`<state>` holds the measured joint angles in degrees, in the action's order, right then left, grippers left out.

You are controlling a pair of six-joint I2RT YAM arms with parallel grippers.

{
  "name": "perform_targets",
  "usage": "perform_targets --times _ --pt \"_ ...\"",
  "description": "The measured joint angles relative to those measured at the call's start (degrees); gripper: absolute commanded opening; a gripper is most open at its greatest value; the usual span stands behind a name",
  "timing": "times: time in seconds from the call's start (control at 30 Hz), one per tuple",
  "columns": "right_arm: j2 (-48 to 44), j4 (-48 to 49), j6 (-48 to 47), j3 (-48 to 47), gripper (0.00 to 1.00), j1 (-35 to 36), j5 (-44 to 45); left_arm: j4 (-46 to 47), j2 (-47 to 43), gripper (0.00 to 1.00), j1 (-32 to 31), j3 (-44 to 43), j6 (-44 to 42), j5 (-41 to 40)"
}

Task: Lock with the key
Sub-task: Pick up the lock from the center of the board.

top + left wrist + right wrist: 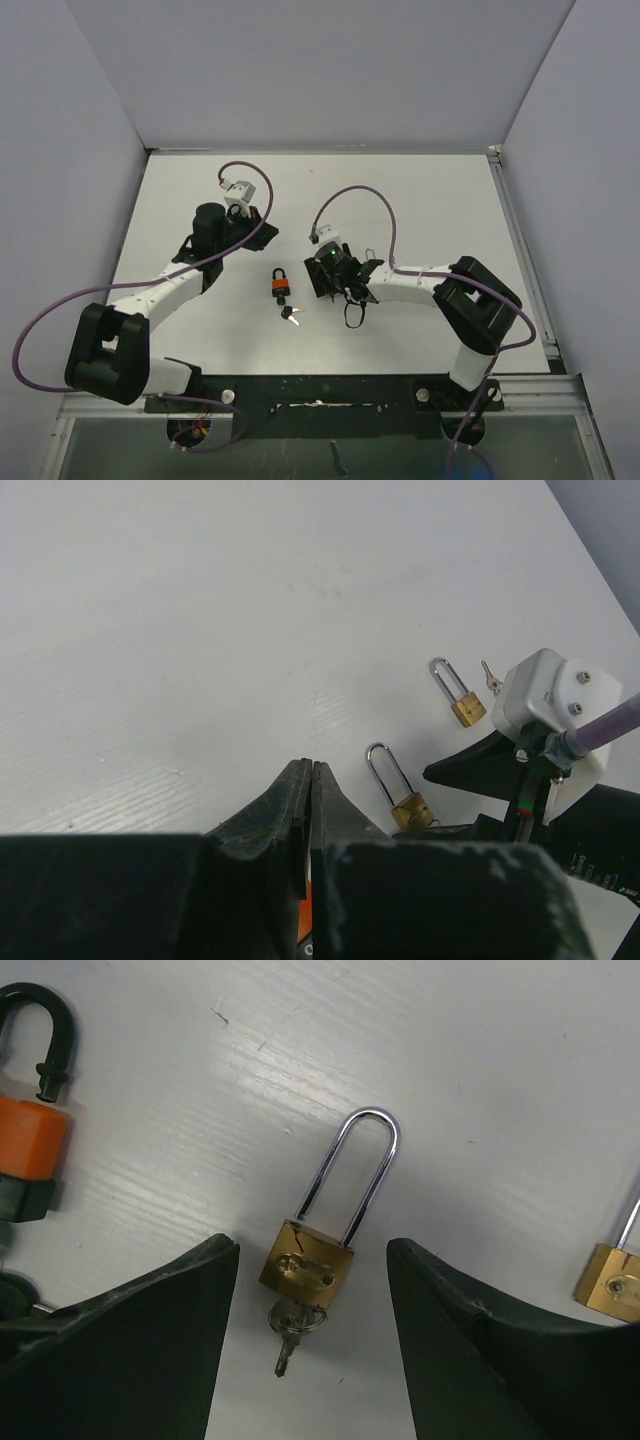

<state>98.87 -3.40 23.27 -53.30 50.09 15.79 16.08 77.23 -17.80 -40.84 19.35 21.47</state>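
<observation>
A: On white table (420, 200), about mid-table, where's the brass padlock (310, 1260)?
B: Flat on tabletop, right betw. fingers of R gripper (312, 1250); long chrome shackle pts away from wrist cam, body twd it.
A: Key (290, 1325)?
B: Sticking out of body's base, on side nearest cam; clear of both fingers.
A: R fingers?
B: Spread wide, one each side of body; gap on both sides, no contact w/ lock.
A: Shackle latched?
B: Both legs reach body; can't tell if clicked home.
A: L gripper (311, 780)?
B: Fingers pressed together; brass locks lie ahead of it and to one side, apart from it.
A: Other stuff?
B: Orange padlock (280, 285) w/ black shackle, just left of R gripper; one shackle leg ends short of body, so open; bunch of keys (291, 314) just beside its base. Second brass padlock (612, 1282) at right edge of R wrist view, near but apart from first; L wrist view shows both brass ones, w/ small key (490, 675) by farther one.
</observation>
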Motion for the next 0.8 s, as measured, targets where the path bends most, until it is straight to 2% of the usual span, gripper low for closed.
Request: perform_targets --times 0.33,0.67,0.8 --pt "3.0 -2.5 1.6 -2.3 0.52 2.3 4.9 0.7 0.5 0.0 0.0 0.1 0.8 0.2" --pt "3.0 -3.1 4.9 -2.3 0.42 2.3 5.3 1.7 1.2 0.0 0.3 0.2 1.5 0.9" --pt "3.0 -3.4 6.3 -2.3 0.34 2.3 5.3 1.8 1.3 0.0 0.3 0.4 1.5 1.2"
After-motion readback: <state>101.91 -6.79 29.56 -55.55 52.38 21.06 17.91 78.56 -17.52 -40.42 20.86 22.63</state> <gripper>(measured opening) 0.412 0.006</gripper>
